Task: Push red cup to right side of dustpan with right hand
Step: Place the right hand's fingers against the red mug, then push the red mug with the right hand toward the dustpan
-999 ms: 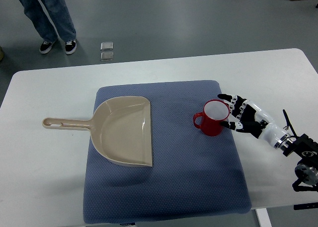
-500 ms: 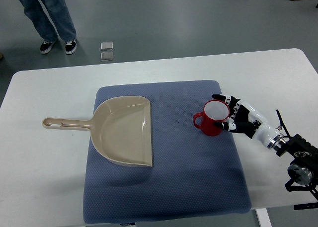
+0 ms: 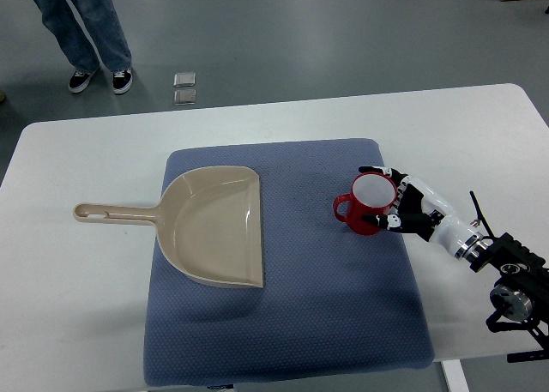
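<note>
Just got my right hand (image 3: 396, 202) snugged closer around the glossy red ceramic cup (image 3: 367, 203), fingers spread against its right side. Cup's barely budged, well right of the beige plastic dustpan (image 3: 214, 226), so pushing continues.
</note>
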### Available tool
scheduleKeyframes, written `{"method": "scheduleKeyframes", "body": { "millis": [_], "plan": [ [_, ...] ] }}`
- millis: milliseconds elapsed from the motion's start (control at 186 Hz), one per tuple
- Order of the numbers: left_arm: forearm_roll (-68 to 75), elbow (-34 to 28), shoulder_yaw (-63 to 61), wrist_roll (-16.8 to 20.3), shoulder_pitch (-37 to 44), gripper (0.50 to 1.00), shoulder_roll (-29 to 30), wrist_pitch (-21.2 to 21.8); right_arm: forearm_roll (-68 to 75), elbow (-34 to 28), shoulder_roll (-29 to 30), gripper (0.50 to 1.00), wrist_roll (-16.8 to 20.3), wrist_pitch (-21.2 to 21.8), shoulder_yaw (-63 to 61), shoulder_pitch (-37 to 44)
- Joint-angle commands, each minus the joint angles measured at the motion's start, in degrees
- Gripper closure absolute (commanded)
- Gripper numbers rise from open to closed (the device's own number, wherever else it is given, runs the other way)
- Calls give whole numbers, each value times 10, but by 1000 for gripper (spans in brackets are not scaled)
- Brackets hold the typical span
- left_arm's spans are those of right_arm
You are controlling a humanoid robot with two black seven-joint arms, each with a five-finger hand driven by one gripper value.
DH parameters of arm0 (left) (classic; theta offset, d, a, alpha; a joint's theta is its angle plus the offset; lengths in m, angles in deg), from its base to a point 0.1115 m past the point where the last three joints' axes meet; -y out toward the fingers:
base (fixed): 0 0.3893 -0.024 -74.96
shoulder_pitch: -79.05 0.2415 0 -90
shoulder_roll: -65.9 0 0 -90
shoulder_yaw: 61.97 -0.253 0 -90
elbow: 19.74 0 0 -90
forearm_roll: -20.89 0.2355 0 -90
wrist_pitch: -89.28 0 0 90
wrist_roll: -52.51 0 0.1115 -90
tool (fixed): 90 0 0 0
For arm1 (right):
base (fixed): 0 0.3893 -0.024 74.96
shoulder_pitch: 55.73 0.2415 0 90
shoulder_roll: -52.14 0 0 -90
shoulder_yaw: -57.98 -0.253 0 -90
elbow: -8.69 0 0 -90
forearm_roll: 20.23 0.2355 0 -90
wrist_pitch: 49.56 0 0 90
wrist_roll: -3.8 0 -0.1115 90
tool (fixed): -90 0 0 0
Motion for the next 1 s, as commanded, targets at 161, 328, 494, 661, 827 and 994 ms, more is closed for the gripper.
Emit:
{"method": "scheduleKeyframes", "body": {
  "millis": [161, 328, 494, 661, 827, 994],
  "plan": [
    [0, 0, 0, 0, 0, 500, 0, 0, -1, 0, 13, 668, 0, -4, 0, 2],
    [0, 0, 0, 0, 0, 500, 0, 0, -1, 0, 20, 691, 0, -7, 0, 3],
    [0, 0, 0, 0, 0, 500, 0, 0, -14, 1, 31, 703, 0, -8, 0, 3],
    [0, 0, 0, 0, 0, 500, 0, 0, -19, 1, 37, 711, 0, -14, 1, 3],
    [0, 0, 0, 0, 0, 500, 0, 0, -26, 1, 49, 713, 0, -19, 4, 3],
    [1, 0, 0, 0, 0, 500, 0, 0, -31, 0, 64, 713, 0, -27, 5, 4]
  ]
}}
